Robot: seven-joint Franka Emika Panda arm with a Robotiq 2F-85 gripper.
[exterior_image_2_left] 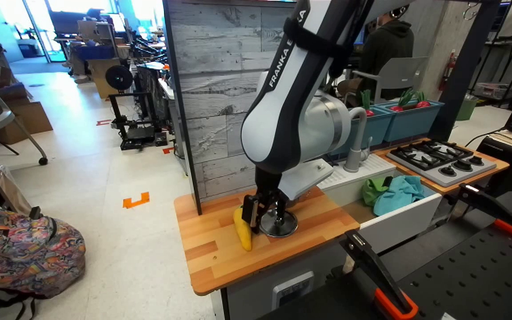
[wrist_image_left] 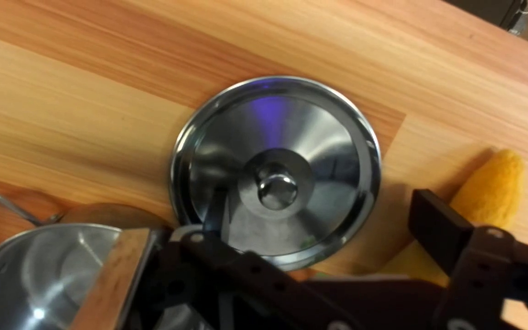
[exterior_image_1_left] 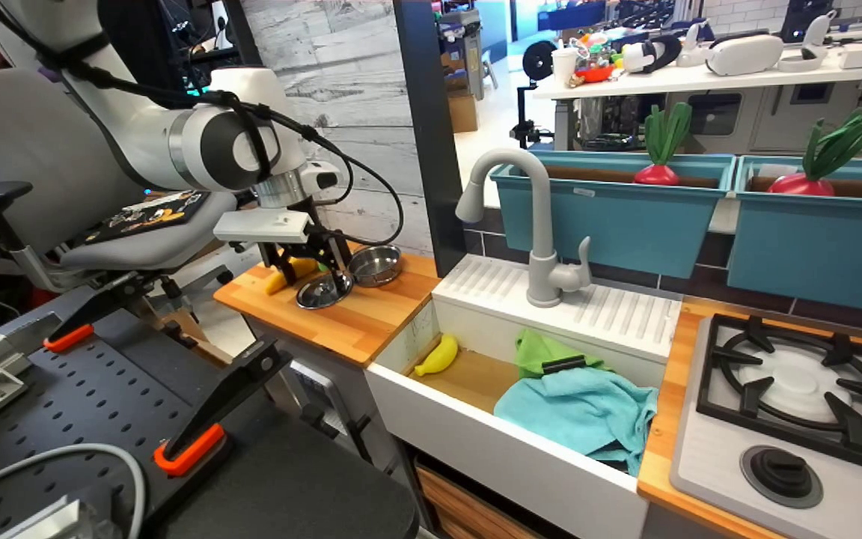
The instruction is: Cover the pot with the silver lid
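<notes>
The silver lid [exterior_image_1_left: 316, 296] lies flat on the wooden counter, knob up. It also shows in an exterior view [exterior_image_2_left: 286, 228] and the wrist view [wrist_image_left: 282, 123]. The shiny pot [exterior_image_1_left: 376, 268] stands beside it, uncovered. The wrist view shows part of the pot [wrist_image_left: 25, 275] at lower left; in an exterior view the arm mostly hides it. My gripper [wrist_image_left: 323, 213] is open and empty, pointing down at the lid. One finger is over the lid beside its knob. The other is past the rim, by the yellow banana. The gripper also shows in both exterior views [exterior_image_1_left: 315, 278] [exterior_image_2_left: 267, 223].
A yellow banana [exterior_image_2_left: 242, 232] lies on the counter [exterior_image_2_left: 214, 262] close to the lid. A sink [exterior_image_1_left: 506, 449] adjoins, holding another banana [exterior_image_1_left: 440, 355] and green and blue cloths [exterior_image_1_left: 577, 408]. The faucet [exterior_image_1_left: 543, 224] stands behind it. A plank wall [exterior_image_1_left: 356, 97] rises behind the counter.
</notes>
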